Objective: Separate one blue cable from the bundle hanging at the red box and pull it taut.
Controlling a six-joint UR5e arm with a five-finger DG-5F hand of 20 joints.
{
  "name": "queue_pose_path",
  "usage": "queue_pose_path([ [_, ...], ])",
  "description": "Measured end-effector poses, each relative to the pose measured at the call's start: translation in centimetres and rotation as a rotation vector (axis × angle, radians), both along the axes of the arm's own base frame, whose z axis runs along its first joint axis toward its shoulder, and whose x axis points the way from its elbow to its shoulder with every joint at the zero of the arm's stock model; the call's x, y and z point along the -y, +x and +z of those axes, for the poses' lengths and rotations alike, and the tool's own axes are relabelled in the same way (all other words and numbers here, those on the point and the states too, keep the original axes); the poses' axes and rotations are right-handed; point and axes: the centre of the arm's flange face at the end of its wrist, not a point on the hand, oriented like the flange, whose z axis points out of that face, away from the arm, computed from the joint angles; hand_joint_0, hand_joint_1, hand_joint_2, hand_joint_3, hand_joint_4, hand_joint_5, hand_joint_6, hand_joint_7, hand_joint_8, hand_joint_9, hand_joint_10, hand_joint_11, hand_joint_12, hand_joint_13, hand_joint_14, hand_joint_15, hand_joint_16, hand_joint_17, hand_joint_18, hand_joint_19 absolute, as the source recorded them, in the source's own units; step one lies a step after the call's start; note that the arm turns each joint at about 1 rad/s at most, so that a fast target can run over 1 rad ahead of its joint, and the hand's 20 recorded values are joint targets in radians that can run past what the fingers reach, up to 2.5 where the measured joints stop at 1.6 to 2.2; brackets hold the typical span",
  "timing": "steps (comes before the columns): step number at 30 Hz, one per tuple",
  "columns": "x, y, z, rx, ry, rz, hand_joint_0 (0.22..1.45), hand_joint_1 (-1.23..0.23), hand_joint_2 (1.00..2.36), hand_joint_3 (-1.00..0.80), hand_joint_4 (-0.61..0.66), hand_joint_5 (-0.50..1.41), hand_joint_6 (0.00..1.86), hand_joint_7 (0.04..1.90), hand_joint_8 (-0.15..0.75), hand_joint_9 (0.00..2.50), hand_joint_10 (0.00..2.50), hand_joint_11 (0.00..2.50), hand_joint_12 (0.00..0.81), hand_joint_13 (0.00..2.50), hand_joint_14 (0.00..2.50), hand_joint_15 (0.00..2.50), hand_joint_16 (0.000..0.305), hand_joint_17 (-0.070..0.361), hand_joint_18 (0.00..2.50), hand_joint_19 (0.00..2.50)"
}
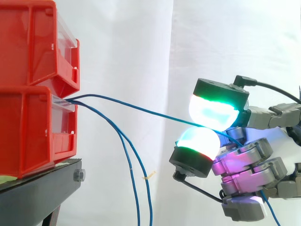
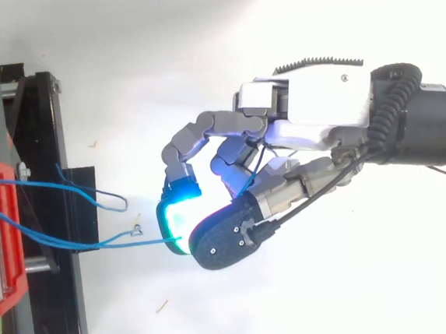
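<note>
While curled, hand (image 2: pixel 320 115) on cable (image 1: pixel 141 108) (blue)

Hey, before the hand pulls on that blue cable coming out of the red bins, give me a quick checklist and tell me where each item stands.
1. The blue cable is pinched between the glowing pads of the hand: ok.
2. One cable alone is in the pinch: ok.
3. The other blue cables hang clear of the hand: ok.
4. Held cable is taut: not ok, it is curved in the top view.
5. Cable end is fixed inside the lower red bin: cannot tell.
</note>
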Motion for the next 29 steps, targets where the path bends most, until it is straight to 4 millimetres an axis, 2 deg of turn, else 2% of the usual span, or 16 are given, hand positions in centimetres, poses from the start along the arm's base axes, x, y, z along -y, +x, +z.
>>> queue_pose_path([
  [29,0.0,0.0,0.01,0.0,0.0,0.0,0.82,-0.85,1.02,-0.21,0.04,-0.22,0.89,1.38,0.307,0.94,1.62,1.54,0.362,0.92,1.95,1.37,0.04,0.091,1.02,1.19],
])
